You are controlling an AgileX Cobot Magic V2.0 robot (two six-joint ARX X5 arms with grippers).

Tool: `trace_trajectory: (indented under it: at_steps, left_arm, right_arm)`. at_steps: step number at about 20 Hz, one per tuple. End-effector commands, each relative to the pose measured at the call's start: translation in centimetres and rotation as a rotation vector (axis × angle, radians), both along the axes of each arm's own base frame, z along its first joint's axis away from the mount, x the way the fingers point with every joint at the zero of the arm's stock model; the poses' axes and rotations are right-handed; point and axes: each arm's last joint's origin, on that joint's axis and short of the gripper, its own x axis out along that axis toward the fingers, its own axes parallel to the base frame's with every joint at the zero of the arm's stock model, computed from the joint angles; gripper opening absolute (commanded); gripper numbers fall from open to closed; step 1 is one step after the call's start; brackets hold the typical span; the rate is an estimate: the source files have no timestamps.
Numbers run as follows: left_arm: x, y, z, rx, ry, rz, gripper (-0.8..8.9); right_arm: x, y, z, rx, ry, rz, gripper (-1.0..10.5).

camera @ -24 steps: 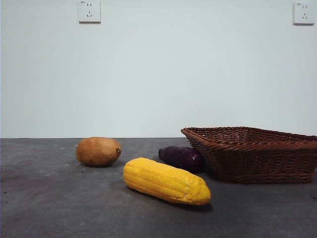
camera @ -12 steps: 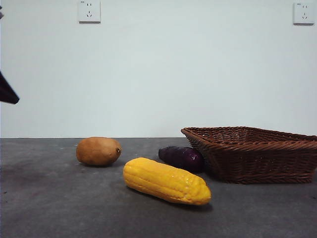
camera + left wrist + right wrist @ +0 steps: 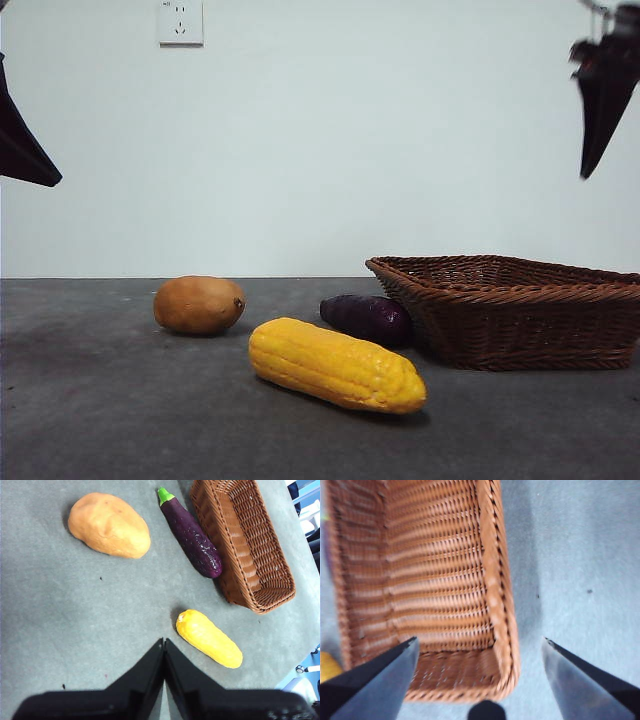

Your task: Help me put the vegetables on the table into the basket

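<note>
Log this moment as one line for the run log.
left claw shut, above table | right claw open over basket | corn, potato, eggplant on table | basket empty

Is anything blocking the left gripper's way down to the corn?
Nothing visible. The left gripper, jaws shut, hangs above bare table beside the corn; the potato and eggplant lie farther off.

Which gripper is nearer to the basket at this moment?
Right. The right gripper, jaws open, hangs directly above the basket, at the upper right of the front view. The left gripper, jaws shut, is above the table beside the corn cob, farther from the basket.
</note>
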Motion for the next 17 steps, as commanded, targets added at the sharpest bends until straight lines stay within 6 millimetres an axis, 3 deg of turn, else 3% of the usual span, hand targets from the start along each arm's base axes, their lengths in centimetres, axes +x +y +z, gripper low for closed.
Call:
trace_trajectory:
  at_steps: [1,5,8,14,17]
  left_arm:
    - [0.0,0.0,-0.1,0.007,-0.011,-0.019,-0.01]
    - [0.0,0.0,-0.1,0.007,-0.004,-0.019,-0.01]
    - [0.0,0.0,-0.2,0.008,-0.003,-0.02,-0.01]
    - [0.0,0.0,-0.2,0.015,-0.007,-0.021,-0.01]
    - [0.2,0.0,0.0,0.027,-0.044,-0.037,-0.01]
  right_arm:
    - [2.1,0.0,-1.3,-0.012,0.052,0.03,4.2]
    - [5.4,0.0,-3.3,-0.021,0.131,0.047,4.4]
    - [7.2,0.3,-4.5,-0.024,0.18,0.065,6.4]
    - [9.9,1.4,-5.6,-0.036,0.164,0.097,6.2]
    - [10.7,1.9,-6.2,-0.036,0.168,0.111,5.1]
